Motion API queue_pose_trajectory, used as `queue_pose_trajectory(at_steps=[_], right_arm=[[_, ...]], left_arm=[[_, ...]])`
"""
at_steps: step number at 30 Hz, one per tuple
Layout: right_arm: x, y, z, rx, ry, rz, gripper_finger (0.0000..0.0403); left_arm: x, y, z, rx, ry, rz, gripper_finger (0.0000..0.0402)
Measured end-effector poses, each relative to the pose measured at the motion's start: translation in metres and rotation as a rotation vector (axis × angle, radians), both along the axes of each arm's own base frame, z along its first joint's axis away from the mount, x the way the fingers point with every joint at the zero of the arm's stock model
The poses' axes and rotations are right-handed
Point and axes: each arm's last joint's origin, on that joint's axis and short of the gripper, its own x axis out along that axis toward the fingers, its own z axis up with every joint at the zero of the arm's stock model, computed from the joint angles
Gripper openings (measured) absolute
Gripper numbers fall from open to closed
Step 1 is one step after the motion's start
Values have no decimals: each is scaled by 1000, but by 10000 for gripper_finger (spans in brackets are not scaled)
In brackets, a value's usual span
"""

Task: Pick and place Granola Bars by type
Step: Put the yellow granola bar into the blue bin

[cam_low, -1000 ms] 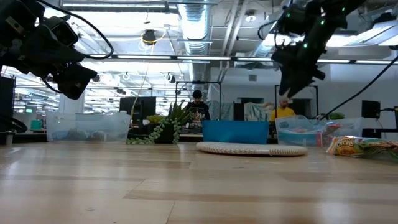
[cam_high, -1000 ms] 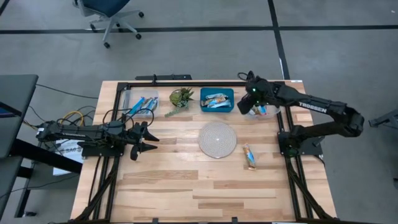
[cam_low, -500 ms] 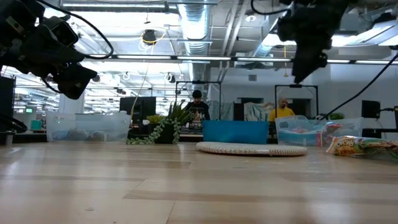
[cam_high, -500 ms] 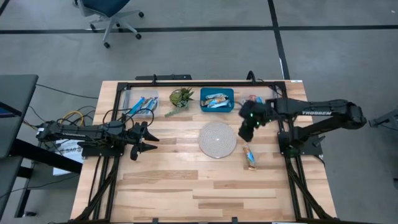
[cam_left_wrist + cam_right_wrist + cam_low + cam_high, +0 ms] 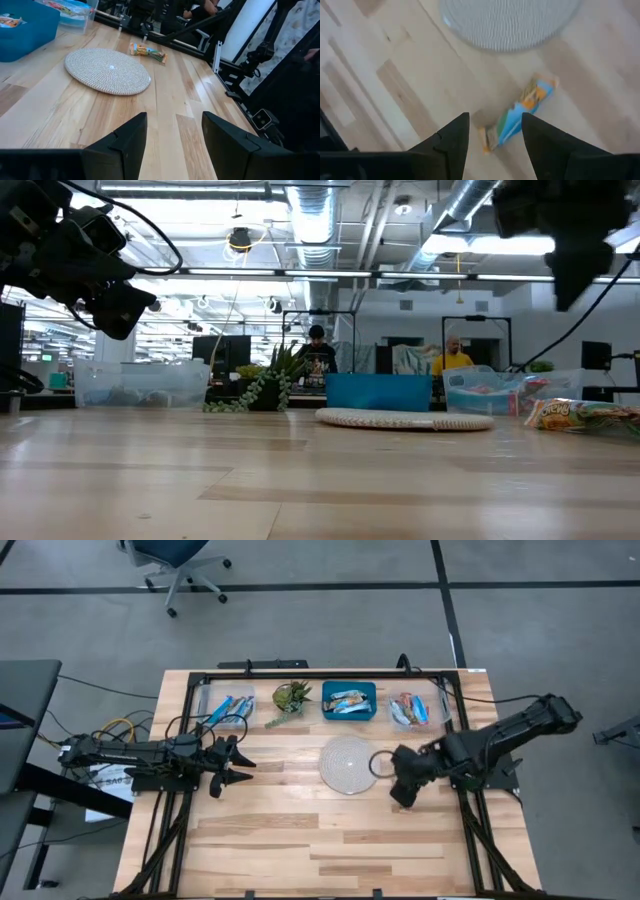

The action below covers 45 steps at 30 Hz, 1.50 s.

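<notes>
One orange-red and blue granola bar (image 5: 519, 119) lies flat on the table just right of the round woven mat (image 5: 348, 764); it also shows in the low view (image 5: 582, 415) and the left wrist view (image 5: 146, 51). My right gripper (image 5: 495, 150) hovers open well above it (image 5: 580, 250) and hides it in the high view (image 5: 403, 790). Other bars lie sorted in three bins along the far edge: blue ones in the clear left bin (image 5: 225, 708), light-blue, white and orange ones in the blue bin (image 5: 349, 700), blue, silver and red ones in the clear right bin (image 5: 418, 710). My left gripper (image 5: 240, 765) waits open over the table's left side.
A small green plant (image 5: 291, 698) stands between the left bin and the blue bin. The black frame rail (image 5: 330, 673) runs along the far edge behind the bins. Bare wood (image 5: 300, 840) fills the near half of the table. People stand in the room beyond (image 5: 317, 350).
My right gripper has swung from above the far right bin toward the near edge and come over the lone bar beside the mat. The left arm has kept still, and the bar has not moved.
</notes>
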Motion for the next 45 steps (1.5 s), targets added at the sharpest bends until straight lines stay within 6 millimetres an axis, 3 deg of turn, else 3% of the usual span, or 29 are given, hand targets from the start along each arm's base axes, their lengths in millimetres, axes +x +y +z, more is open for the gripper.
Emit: queue_pose_trajectory(at_steps=[13, 22, 27, 33, 45], right_arm=[[8, 13, -66, -50, 266, -223, 171], [33, 10, -87, 5, 219, -266, 171], [34, 7, -89, -2, 243, -280, 171], [42, 9, -70, 18, 162, -229, 171], [20, 1, -74, -56, 319, -362, 171]], left_arm=[[0, 0, 0, 0, 1, 0, 183], [0, 0, 0, 0, 1, 0, 183], [0, 0, 0, 0, 0, 0, 183], [0, 0, 0, 0, 0, 0, 183], [0, 0, 0, 0, 0, 0, 183]])
